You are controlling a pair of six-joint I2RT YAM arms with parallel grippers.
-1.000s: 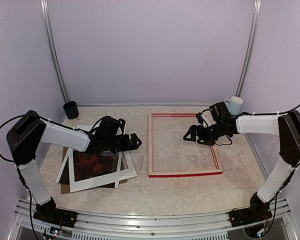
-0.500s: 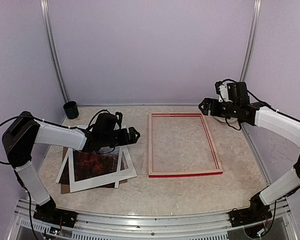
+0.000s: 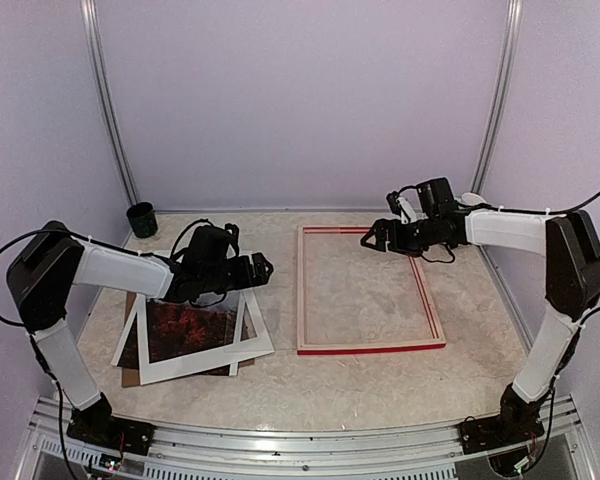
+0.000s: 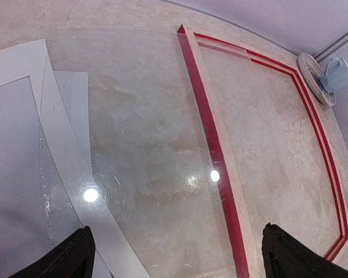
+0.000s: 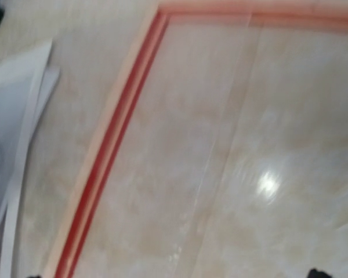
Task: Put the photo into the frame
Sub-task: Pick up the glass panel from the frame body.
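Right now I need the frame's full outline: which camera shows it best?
Top view: all four sides of the frame lie in sight. The left wrist cuts off its near side; the right wrist shows only one blurred corner.

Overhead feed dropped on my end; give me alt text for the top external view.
The red-edged frame lies flat right of centre, without the photo, which lies at left under a white mat. The open left hand hangs over the mat's far right corner; the open right hand hangs over the frame's far edge.
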